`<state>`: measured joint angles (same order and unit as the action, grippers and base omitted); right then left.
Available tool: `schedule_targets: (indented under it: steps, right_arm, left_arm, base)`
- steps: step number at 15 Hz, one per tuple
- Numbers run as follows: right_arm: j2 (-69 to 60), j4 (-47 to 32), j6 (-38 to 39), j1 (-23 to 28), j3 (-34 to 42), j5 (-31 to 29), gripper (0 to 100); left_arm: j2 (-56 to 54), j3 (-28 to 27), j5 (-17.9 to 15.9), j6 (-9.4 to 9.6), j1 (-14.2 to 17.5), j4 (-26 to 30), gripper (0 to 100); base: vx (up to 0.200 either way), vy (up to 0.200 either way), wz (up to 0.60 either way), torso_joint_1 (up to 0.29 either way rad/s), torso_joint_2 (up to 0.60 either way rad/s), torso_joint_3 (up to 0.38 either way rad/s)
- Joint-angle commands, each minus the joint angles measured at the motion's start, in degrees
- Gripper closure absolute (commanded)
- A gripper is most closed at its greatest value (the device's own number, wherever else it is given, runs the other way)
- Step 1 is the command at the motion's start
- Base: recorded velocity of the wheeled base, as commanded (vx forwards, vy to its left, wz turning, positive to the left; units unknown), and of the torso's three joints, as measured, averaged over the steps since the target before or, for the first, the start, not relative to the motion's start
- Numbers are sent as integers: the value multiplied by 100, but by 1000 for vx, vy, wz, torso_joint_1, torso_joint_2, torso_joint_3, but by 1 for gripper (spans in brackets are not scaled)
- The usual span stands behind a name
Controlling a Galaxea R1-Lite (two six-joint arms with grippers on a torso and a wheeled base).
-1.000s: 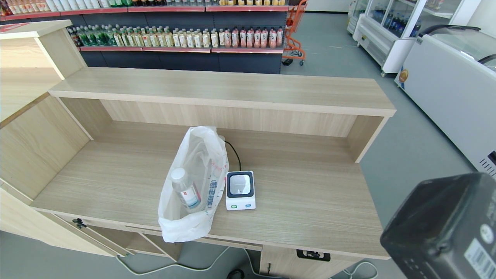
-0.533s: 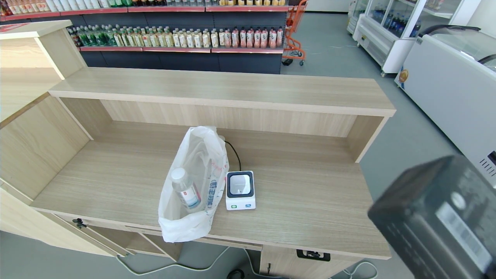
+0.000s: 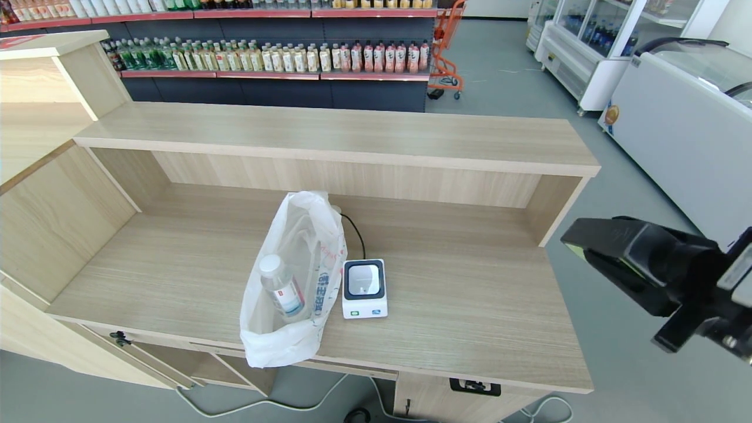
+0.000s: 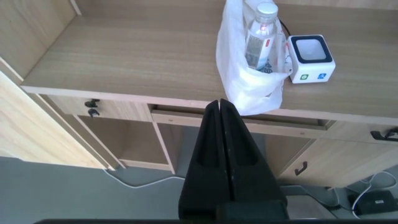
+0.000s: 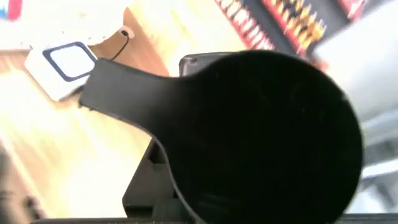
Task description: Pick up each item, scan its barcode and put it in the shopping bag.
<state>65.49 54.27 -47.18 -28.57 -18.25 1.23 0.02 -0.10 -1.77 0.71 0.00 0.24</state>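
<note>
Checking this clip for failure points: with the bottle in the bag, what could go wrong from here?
1. The bag hangs over the front edge of the counter with the bottle leaning inside; a nudge might pull it off.
2. The scanner sits beside the bag, so an arm crossing could snag the plastic.
3. The right gripper is past the counter's right end; swinging in, it might clip the side panel.

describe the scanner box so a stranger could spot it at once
On the lower surface of the light wooden checkout counter, near its front edge, stands a white plastic shopping bag. Just to its right sits a small white square scanner with a dark glass top, the only boxy device there, trailing a black cable.
</note>
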Motion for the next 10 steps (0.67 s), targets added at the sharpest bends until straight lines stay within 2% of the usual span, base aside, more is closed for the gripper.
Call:
schedule_targets:
  steps: [1, 2, 3, 5, 7, 10]
  right_arm:
    - [-106, -804, 2116, 871, -891, -167, 100]
    - [-36, -1551, 3355, 1337, -1348, -167, 100]
    - [-10, -2404, 4234, 1609, -1673, -114, 100]
    - [-10, -3792, 6001, 1680, -2042, 378, 100]
    - [166, -3977, 6730, 1671, -2077, 852, 100]
    - [632, -3863, 6871, 1662, -2121, 1081, 100]
  left_arm:
    - [-2, 1, 1, 0, 0, 2, 100]
    - [-2, 1, 1, 0, 0, 2, 100]
    - [-2, 1, 1, 0, 0, 2, 100]
    - [6, 1, -8, 0, 0, 2, 100]
    - [-2, 1, 1, 0, 0, 2, 100]
    - [-2, 1, 1, 0, 0, 2, 100]
  base:
    - [0, 0, 0, 0, 0, 0]
    - [0, 0, 0, 0, 0, 0]
    - [0, 0, 0, 0, 0, 0]
    - [0, 0, 0, 0, 0, 0]
    - [0, 0, 0, 0, 0, 0]
    - [0, 0, 0, 0, 0, 0]
